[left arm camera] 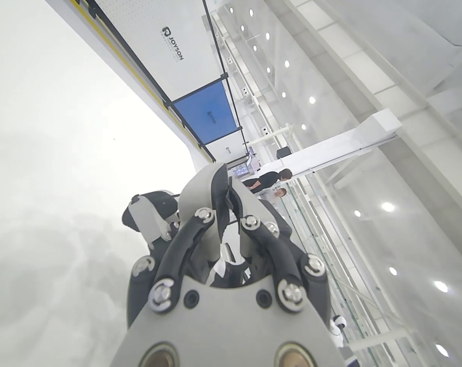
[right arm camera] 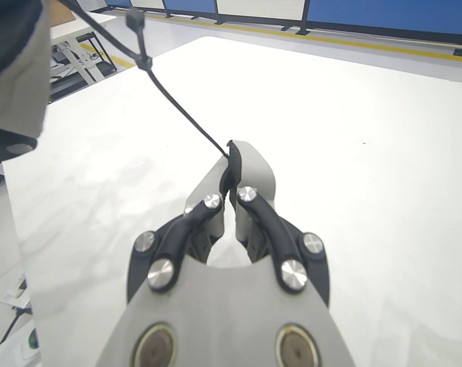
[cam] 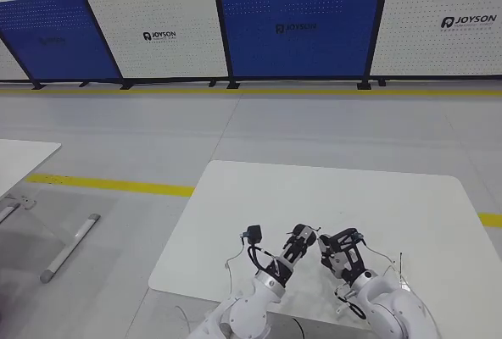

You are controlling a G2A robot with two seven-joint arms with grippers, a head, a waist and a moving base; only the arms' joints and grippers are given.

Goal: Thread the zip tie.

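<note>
Top view: the left gripper (cam: 298, 239) and the right gripper (cam: 341, 244) sit near each other at lower centre, over the white table (cam: 336, 191).

Left wrist view: the left claw is clenched, its pads pressed together mid-frame.

Right wrist view: the right claw pinches the zip tie (right arm camera: 143, 62) by its strap. The strap runs to the upper left, where the left claw grips its other end.

Threading seems to be the step in hand. The next move likely calls for lining the tail up with the head's slot.

Setting: industrial robotics test hall; indicators: a row of blue and white perforated partition panels (cam: 302, 38) on black frames; yellow floor line (cam: 107, 184) on smooth grey flooring; white worktable (cam: 336, 195); second table (cam: 13, 157) well apart; high ceiling with recessed lights (left arm camera: 387, 206).
</note>
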